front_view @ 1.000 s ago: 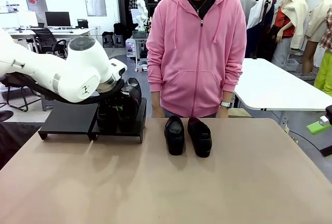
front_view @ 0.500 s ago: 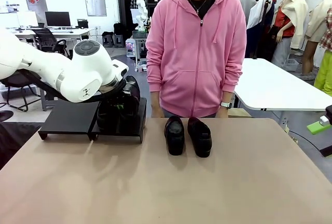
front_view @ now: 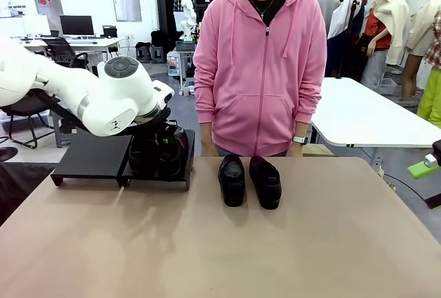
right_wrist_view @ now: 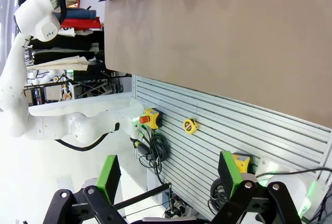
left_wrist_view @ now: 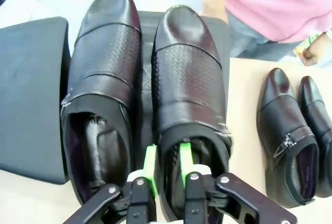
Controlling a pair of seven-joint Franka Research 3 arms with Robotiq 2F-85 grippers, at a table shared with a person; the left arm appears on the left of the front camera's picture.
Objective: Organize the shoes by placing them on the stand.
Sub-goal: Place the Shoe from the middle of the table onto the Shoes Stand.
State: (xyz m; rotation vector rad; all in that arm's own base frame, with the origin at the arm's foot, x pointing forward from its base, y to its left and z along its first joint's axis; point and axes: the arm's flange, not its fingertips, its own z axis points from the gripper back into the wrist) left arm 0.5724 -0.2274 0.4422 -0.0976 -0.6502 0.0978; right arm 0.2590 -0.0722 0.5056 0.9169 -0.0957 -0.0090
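Note:
Two black glossy shoes lie side by side, toes away from me, on the right platform of the black stand (front_view: 89, 156): a left shoe (left_wrist_view: 104, 53) and a right shoe (left_wrist_view: 189, 73). My left gripper (left_wrist_view: 167, 169) straddles the inner heel wall of the right shoe, one green pad inside it and one between the pair. The pads stand narrowly apart, and I cannot tell whether they still pinch the wall. Two more shoes (front_view: 231, 179) (front_view: 266, 182) sit on the table before the person. My right gripper (right_wrist_view: 168, 182) stands open with nothing in it, off the table's right side.
The stand's left platform (left_wrist_view: 31, 94) is bare. A person in a pink hoodie (front_view: 262, 70) stands at the far edge, hands down behind the table. My left arm (front_view: 117, 101) covers the right platform in the front view. The tan tabletop (front_view: 220, 243) lies open in front.
My left arm has lowered the raised shoe onto the right platform beside the other one. The pads now stand slightly apart. The right arm and the table shoes have not moved.

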